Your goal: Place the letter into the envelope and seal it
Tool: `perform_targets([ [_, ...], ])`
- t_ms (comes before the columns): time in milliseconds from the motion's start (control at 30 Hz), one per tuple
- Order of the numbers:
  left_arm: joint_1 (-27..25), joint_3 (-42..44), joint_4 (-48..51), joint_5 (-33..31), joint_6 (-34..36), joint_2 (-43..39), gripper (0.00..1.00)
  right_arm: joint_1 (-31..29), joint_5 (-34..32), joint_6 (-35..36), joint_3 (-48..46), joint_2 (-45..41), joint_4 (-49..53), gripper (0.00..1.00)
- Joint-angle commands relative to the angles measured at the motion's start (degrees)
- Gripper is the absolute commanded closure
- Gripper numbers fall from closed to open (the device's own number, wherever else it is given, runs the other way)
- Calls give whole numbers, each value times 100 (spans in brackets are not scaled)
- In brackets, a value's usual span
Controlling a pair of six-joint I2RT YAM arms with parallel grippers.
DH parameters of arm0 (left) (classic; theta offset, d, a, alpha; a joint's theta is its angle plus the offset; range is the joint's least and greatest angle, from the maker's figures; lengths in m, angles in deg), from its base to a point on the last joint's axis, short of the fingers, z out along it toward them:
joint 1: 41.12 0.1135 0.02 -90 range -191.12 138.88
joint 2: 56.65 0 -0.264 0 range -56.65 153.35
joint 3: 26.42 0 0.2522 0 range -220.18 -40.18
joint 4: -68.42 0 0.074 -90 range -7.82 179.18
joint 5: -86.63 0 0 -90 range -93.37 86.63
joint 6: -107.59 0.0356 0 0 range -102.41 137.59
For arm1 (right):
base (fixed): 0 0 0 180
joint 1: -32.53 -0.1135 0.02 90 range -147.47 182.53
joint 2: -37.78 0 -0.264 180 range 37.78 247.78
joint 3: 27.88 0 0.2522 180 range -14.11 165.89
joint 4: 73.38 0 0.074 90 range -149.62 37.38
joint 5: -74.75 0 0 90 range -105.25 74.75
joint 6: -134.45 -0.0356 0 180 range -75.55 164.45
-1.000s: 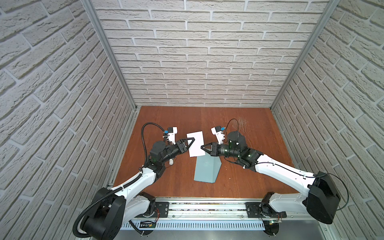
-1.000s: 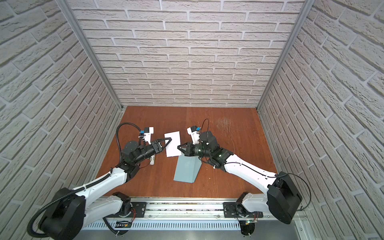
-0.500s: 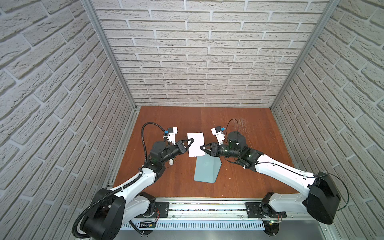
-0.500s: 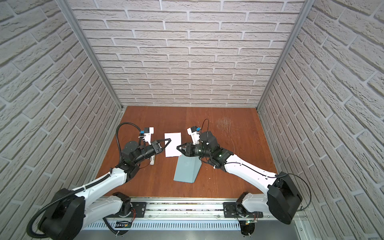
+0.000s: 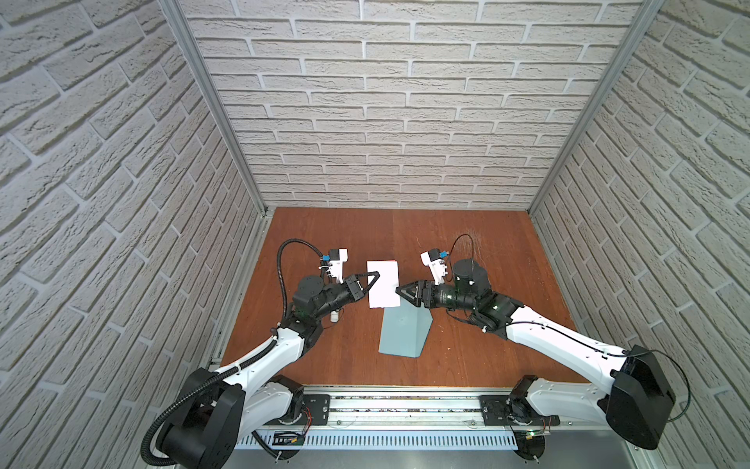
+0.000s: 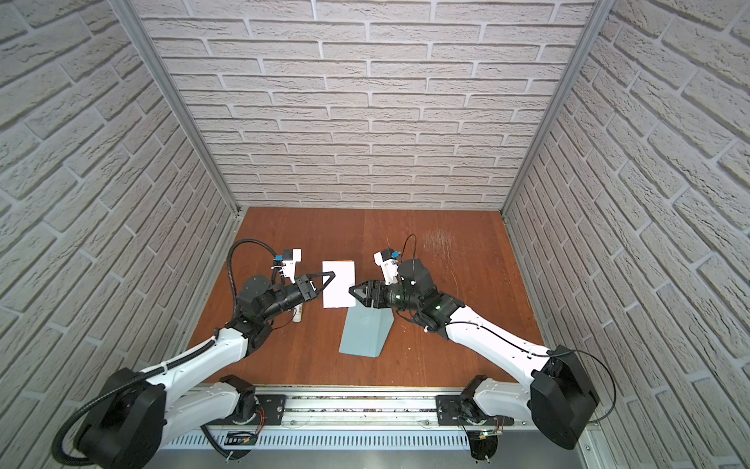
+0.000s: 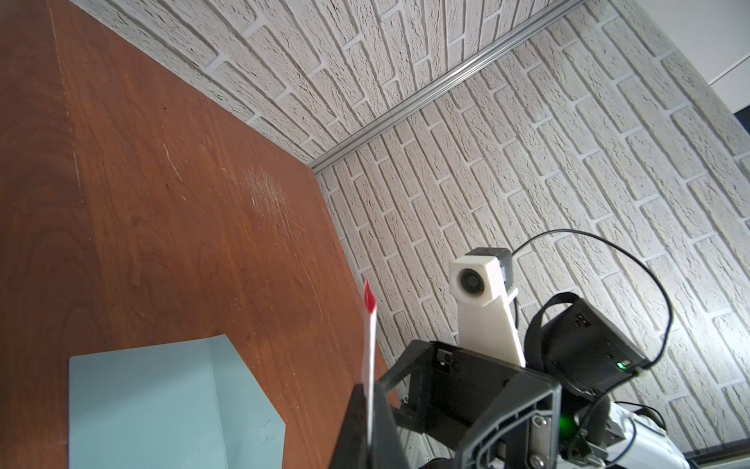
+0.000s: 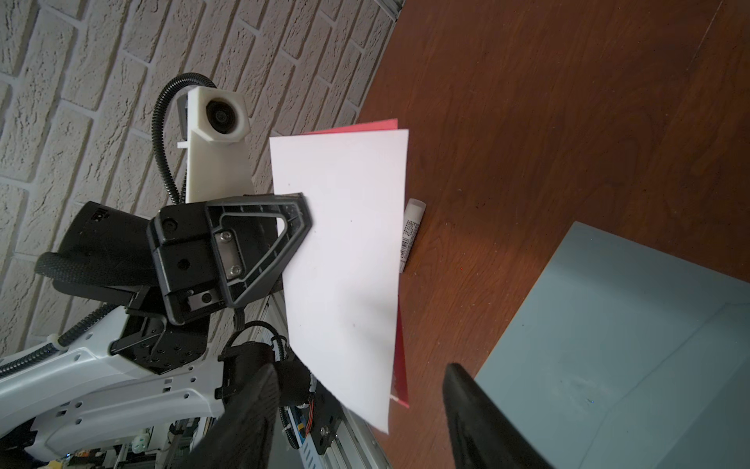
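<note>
right wrist view shows my left gripper (image 8: 306, 219) clamped on the letter (image 8: 345, 264), raised above the surface (image 8: 568, 101) middle; my right gripper (image 8: 359, 377) gapes wide beside it. the envelope (image 8: 608, 345) lies flat mid-surface.

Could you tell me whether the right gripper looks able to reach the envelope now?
Probably yes: the right gripper is open and empty, close to the envelope; the letter, held by the left gripper, hangs beside it, not between them.

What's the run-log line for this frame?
left pincer: shut on letter | right pincer: open | envelope: on table, flap open | letter: not inserted
</note>
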Motion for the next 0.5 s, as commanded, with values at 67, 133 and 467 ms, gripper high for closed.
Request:
perform_targets([
  [67, -139, -110, -842, 203, -143, 190, 95, 36, 364, -86, -54, 370, -707, 33],
  [133, -189, -136, -1022, 203, -222, 320, 95, 43, 499, -192, -71, 480, -964, 33],
  [467, -342, -260, -1663, 256, -448, 873, 95, 39, 811, -363, -129, 627, -1483, 37],
])
